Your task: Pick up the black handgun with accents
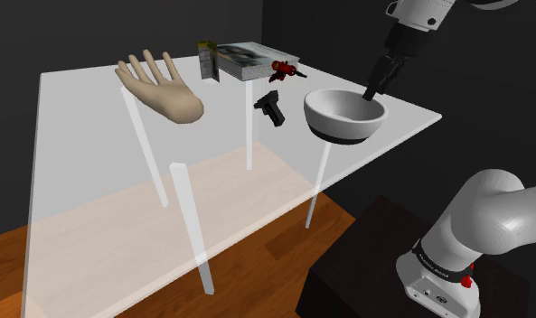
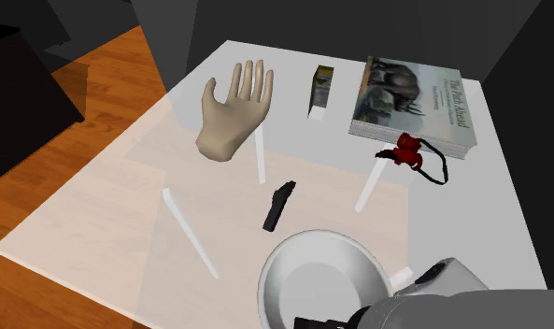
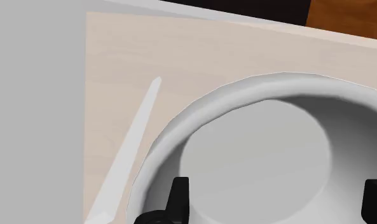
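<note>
Wrist view: hand (image 3: 276,186) spread over wht bowl (image 3: 276,86).

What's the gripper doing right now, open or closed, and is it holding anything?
Gripper: open, fingers apart, holding nothing, poised over the white bowl.

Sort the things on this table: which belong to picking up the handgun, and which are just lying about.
For the job: black handgun; robot's hand, open, above the white bowl.
Lying about: white bowl, beige dummy hand, book, small box, red and black item.
</note>
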Motion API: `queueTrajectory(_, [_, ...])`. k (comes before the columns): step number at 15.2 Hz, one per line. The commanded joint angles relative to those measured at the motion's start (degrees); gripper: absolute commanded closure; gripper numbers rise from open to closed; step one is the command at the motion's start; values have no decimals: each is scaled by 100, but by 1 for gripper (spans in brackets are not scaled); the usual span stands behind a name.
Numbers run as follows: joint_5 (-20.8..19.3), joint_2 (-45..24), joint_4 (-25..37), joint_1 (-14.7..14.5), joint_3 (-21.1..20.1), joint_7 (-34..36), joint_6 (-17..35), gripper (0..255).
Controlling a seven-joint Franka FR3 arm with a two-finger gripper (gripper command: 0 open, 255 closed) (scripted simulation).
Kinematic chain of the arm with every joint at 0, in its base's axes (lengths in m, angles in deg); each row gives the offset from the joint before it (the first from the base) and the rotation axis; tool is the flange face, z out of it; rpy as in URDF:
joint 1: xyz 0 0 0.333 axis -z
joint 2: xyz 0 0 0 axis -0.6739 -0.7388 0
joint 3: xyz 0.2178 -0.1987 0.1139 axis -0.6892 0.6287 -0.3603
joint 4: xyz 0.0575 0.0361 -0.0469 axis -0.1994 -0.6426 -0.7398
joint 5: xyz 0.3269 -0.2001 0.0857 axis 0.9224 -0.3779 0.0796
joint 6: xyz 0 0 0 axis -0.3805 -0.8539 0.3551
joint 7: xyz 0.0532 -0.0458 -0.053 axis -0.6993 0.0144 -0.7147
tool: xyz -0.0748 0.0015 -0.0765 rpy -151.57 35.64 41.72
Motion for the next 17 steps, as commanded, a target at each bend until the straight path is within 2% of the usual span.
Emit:
queueTrajectory(1, [0,0,0,0,0,0,0,0])
queueTrajectory(9, [180,-1587,900,84,-750,1150,624,0])
queueTrajectory(17, [-73,-3399,2349,175,-1350,2348,875,0])
